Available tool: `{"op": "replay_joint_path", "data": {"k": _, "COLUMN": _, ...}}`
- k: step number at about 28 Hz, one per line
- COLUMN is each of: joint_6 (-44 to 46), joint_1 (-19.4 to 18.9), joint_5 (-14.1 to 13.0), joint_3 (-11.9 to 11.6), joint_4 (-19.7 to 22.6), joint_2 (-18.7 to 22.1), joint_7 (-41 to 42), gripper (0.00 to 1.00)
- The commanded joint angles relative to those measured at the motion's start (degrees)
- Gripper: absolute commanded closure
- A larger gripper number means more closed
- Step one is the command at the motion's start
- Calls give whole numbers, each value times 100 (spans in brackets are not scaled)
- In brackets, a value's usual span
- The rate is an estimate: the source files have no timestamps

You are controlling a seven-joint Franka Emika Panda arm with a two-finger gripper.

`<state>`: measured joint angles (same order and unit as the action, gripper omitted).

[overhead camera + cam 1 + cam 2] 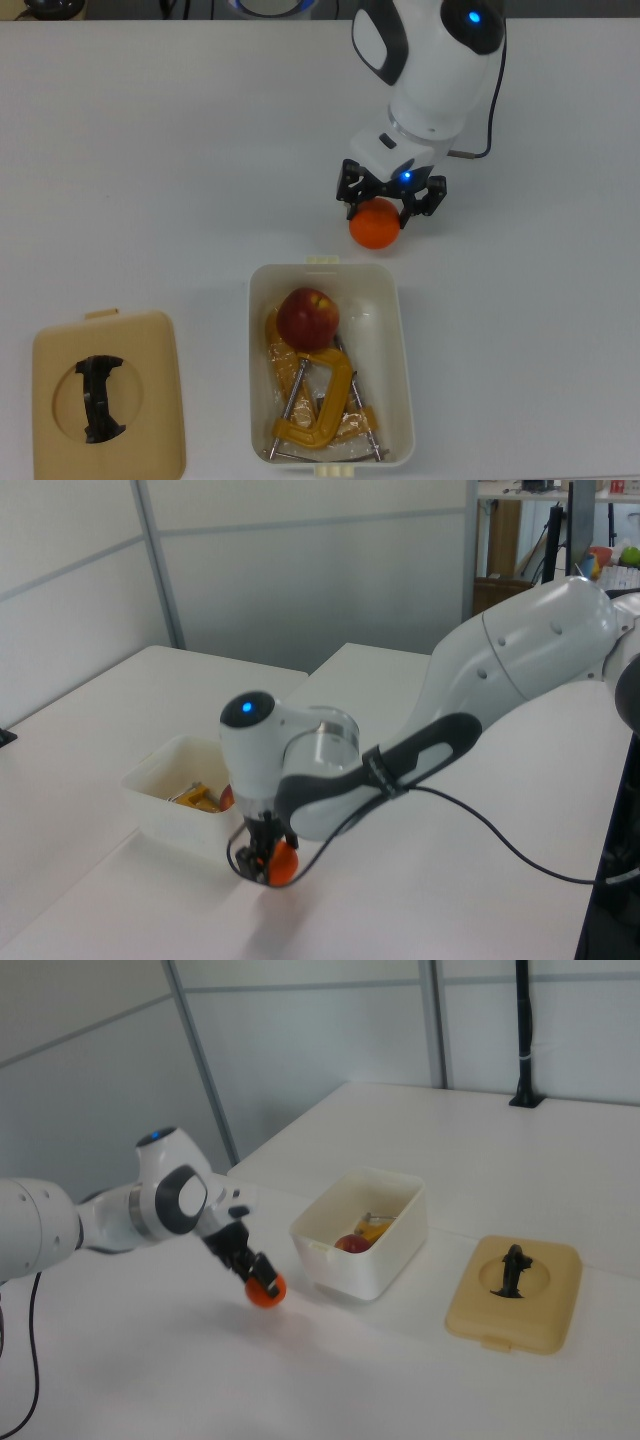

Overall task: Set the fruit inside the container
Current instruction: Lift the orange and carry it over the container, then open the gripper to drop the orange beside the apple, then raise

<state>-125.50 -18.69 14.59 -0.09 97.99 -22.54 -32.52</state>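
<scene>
White surface [150, 150], orange in the tool, tub waiting at 6 o'clock.
Tool [391, 203] is closed on the orange [375, 224], seemingly lifted just beyond the container [403, 330]'s 12 o'clock rim; apple [307, 318] is already inside beside the clamp [315, 405]. Next, I judge: carry over the rim, release into the bare 3 o'clock side.

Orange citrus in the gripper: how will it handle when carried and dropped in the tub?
The round orange citrus looks smooth, so it may slip between the narrow fingers of the black gripper. Being a ball, it will probably roll once released. In the white plastic tub, the red apple and yellow metal C-clamp should stop it.
</scene>
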Motion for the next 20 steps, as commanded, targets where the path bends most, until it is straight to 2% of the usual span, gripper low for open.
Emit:
{"op": "replay_joint_path", "data": {"k": 1, "joint_6": -27, "joint_1": 269, "joint_5": -457, "joint_3": -61, "joint_4": -534, "joint_2": 197, "joint_7": -36, "gripper": 100}}
{"op": "replay_joint_path", "data": {"k": 7, "joint_6": -44, "joint_1": 515, "joint_5": -615, "joint_3": -141, "joint_4": -1035, "joint_2": 180, "joint_7": -88, "gripper": 100}}
{"op": "replay_joint_path", "data": {"k": 9, "joint_6": -62, "joint_1": 594, "joint_5": -764, "joint_3": -149, "joint_4": -1115, "joint_2": 154, "joint_7": -202, "gripper": 100}}
{"op": "replay_joint_path", "data": {"k": 10, "joint_6": -158, "joint_1": 664, "joint_5": -922, "joint_3": -175, "joint_4": -1202, "joint_2": 101, "joint_7": -342, "gripper": 100}}
{"op": "replay_joint_path", "data": {"k": 11, "joint_6": -289, "joint_1": 691, "joint_5": -949, "joint_3": -193, "joint_4": -1255, "joint_2": 75, "joint_7": -430, "gripper": 100}}
{"op": "replay_joint_path", "data": {"k": 14, "joint_6": -737, "joint_1": 709, "joint_5": -906, "joint_3": -220, "joint_4": -1282, "joint_2": -110, "joint_7": -729, "gripper": 100}}
{"op": "replay_joint_path", "data": {"k": 15, "joint_6": -921, "joint_1": 709, "joint_5": -801, "joint_3": -246, "joint_4": -1291, "joint_2": -267, "joint_7": -904, "gripper": 100}}
{"op": "replay_joint_path", "data": {"k": 16, "joint_6": -975, "joint_1": 709, "joint_5": -696, "joint_3": -255, "joint_4": -1300, "joint_2": -355, "joint_7": -966, "gripper": 96}}
{"op": "replay_joint_path", "data": {"k": 17, "joint_6": -993, "joint_1": 709, "joint_5": -573, "joint_3": -255, "joint_4": -1308, "joint_2": -426, "joint_7": -1019, "gripper": 79}}
{"op": "replay_joint_path", "data": {"k": 18, "joint_6": -994, "joint_1": 709, "joint_5": -459, "joint_3": -255, "joint_4": -1352, "joint_2": -479, "joint_7": -1098, "gripper": 51}}
{"op": "replay_joint_path", "data": {"k": 19, "joint_6": -994, "joint_1": 709, "joint_5": -397, "joint_3": -255, "joint_4": -1413, "joint_2": -540, "joint_7": -1221, "gripper": 11}}
{"op": "replay_joint_path", "data": {"k": 20, "joint_6": -994, "joint_1": 709, "joint_5": -274, "joint_3": -255, "joint_4": -1510, "joint_2": -619, "joint_7": -1509, "gripper": 0}}
